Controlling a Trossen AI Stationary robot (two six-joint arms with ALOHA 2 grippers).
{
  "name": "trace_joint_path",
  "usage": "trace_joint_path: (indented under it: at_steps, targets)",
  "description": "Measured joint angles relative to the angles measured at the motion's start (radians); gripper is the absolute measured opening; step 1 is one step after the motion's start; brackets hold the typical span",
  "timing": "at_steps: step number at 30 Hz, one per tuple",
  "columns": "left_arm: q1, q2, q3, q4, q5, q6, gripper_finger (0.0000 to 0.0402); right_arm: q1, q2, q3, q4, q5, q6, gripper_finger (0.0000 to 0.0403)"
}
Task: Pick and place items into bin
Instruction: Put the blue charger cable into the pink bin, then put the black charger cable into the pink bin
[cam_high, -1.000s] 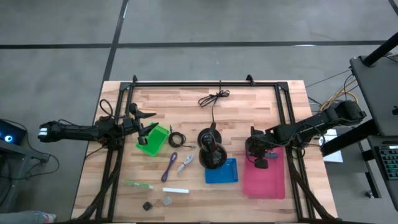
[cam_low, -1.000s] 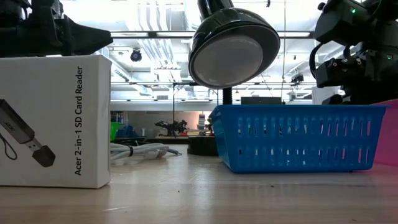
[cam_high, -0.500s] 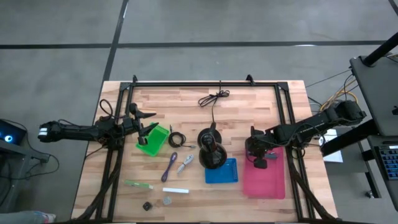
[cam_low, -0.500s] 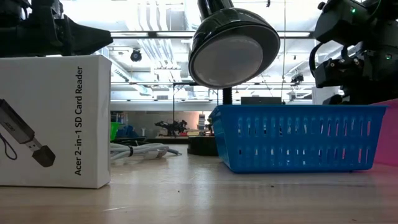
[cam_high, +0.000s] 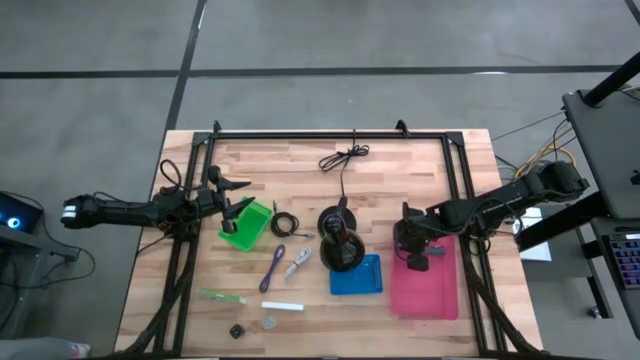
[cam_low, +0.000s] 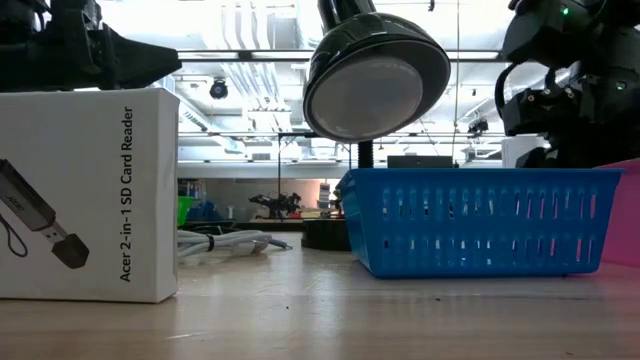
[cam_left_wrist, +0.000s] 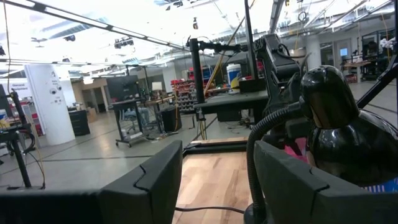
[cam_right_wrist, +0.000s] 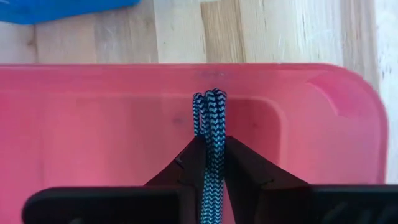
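1. High view: the right gripper (cam_high: 418, 258) sits at centre right of the frame, over the upper left corner of the pink rectangular plastic bin (cam_high: 427, 290). The left gripper (cam_high: 235, 198) waits at centre left, just above the green plastic bin (cam_high: 246, 226). Below centre lie a purple tool (cam_high: 272, 268), a small black cable coil (cam_high: 289, 224), a green stick (cam_high: 222, 297), a white stick (cam_high: 282, 306) and two tiny black and grey cubes (cam_high: 252, 327). A blue slotted basket (cam_high: 357, 275) lies just left of the pink bin, beside a black desk lamp (cam_high: 339, 240).

2. Low view: the blue basket fills the right centre; a white cardboard card-reader box (cam_low: 88, 193) stands at the left.

3. Left wrist view: the left fingers (cam_left_wrist: 155, 180) stand wide apart, with nothing between them.

4. Right wrist view: the right jaws are clamped on a folded blue-and-black braided cord (cam_right_wrist: 210, 144), at lower centre, over the pink bin's floor.
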Motion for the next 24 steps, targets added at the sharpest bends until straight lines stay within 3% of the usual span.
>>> trace_joint_path:
  at_steps: [13,24]
  targets:
    - [0.000,0.000,0.000,0.000,0.000,0.000,0.0185,0.000,0.000,0.034,0.000,0.000,-0.007,0.0094]
    - [0.000,0.000,0.000,0.000,0.000,0.000,0.0185,0.000,0.000,0.122,-0.150,0.000,-0.014,0.0088]
